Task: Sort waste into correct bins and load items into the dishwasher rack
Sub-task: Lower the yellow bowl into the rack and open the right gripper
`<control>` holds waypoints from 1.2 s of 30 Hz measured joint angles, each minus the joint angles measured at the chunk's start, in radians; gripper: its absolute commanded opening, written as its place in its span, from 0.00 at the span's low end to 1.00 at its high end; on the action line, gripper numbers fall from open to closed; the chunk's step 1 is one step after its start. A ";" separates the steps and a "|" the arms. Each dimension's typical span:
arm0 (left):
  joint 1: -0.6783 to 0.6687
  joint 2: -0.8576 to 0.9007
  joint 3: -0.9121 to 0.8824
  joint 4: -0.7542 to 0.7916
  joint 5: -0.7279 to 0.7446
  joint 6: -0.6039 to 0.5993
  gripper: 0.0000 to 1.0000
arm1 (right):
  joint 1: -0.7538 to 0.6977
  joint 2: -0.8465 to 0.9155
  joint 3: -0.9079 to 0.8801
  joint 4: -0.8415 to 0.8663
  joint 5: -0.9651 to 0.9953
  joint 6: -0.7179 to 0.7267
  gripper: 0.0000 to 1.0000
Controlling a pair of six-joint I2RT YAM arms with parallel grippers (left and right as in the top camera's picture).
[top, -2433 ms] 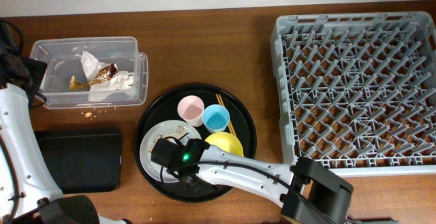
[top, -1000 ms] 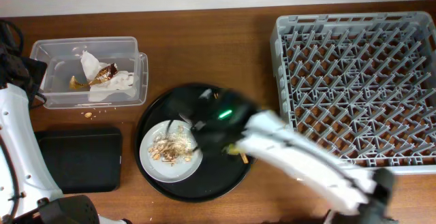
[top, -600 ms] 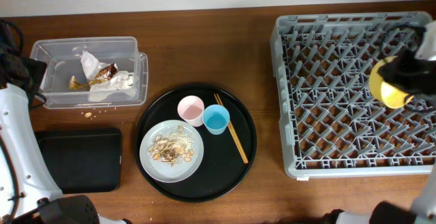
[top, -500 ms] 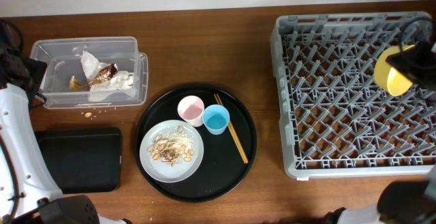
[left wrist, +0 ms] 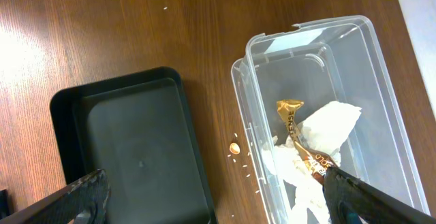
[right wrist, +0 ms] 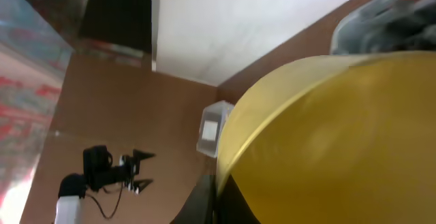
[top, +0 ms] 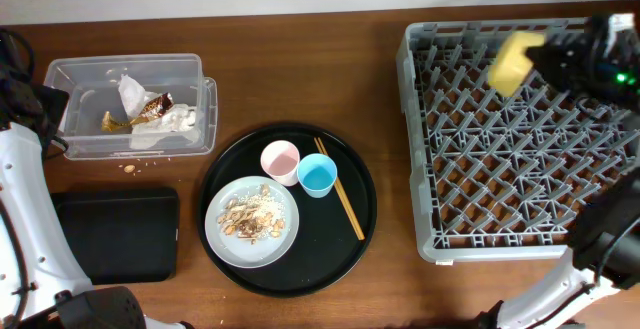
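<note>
Scraps (top: 250,217) covered one plate (top: 218,244) on the round tray (top: 300,269), beside one pink cup (top: 280,157), one blue cup (top: 318,175) and chopsticks (top: 342,197). Beyond, the tub (left wrist: 381,67) held napkins (left wrist: 330,122) and one wrapper (left wrist: 300,142). The left gripper (left wrist: 218,200) gaped; the right gripper (top: 538,61) clasped the bowl (top: 510,61) over the rack (top: 520,179).

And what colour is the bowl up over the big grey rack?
Yellow. The bowl fills the lower right part of the right wrist view, so it shows best there.

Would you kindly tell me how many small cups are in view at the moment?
2. The pink cup stands on the round black tray. The blue cup stands right beside it on the same tray, next to the chopsticks. None appears hidden.
</note>
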 measured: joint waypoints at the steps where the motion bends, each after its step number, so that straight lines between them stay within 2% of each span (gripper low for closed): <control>1: 0.000 0.000 0.000 0.000 0.000 0.000 0.99 | 0.015 0.000 0.000 0.000 0.011 0.000 0.04; 6: 0.000 0.000 0.000 0.000 0.000 0.000 0.99 | 0.055 0.002 -0.084 0.003 0.096 -0.003 0.04; 11: 0.000 0.000 0.000 -0.001 0.000 0.000 0.99 | 0.013 0.003 -0.105 -0.061 0.148 -0.008 0.04; 16: 0.000 0.000 0.000 0.000 0.000 0.000 0.99 | -0.006 0.004 -0.132 -0.172 0.196 -0.118 0.04; 25: 0.000 0.000 0.000 0.000 0.000 0.000 0.99 | -0.007 0.004 -0.212 -0.203 0.176 -0.225 0.04; 30: 0.000 0.000 0.000 0.000 0.000 0.000 0.99 | -0.053 -0.002 -0.211 -0.211 0.251 -0.173 0.21; 33: 0.000 0.000 0.000 0.000 0.000 0.000 0.99 | -0.098 -0.041 -0.188 -0.211 0.455 -0.047 0.34; 34: 0.000 0.000 0.000 0.000 0.000 0.000 0.99 | -0.106 -0.078 -0.171 -0.206 0.586 0.023 0.38; 36: 0.000 0.000 0.000 0.000 0.000 0.000 0.99 | -0.109 -0.148 -0.150 -0.206 0.726 0.106 0.43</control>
